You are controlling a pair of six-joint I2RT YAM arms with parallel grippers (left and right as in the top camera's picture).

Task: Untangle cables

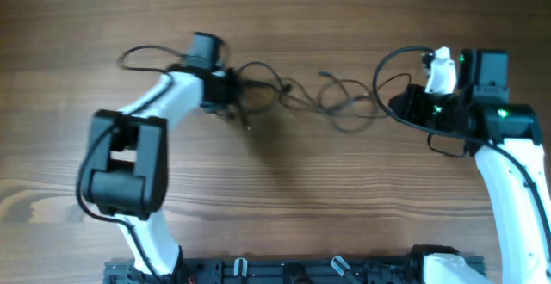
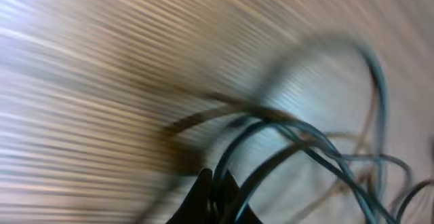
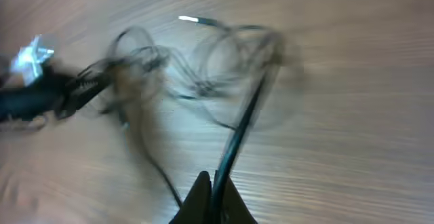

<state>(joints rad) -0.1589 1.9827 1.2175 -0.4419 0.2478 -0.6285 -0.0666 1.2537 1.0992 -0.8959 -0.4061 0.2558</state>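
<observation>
The cables [image 1: 288, 90] lie in a loose tangle on the worktop [image 1: 284, 198], in its far half, strung between the two arms. The left fingers [image 2: 202, 195] are closed on strands at the left end of the tangle, where the loops bunch most tightly. The right fingers [image 3: 198, 200] are closed on a single dark strand at the right end, which runs up from them toward the knot. A silvery plug [image 3: 188, 20] lies free on the far side of the loops. Both wrist views are blurred, so which strand crosses over which cannot be told.

The step in hand looks like the pull-apart: each end is gripped and the bunch hangs slack between the two grips. The next move probably calls for drawing the two grips away from each other, toward the left and right edges, slowly enough that the crossings slide open rather than cinch. If the middle tightens instead, one side would likely need to let go and take a different strand nearer the knot.
</observation>
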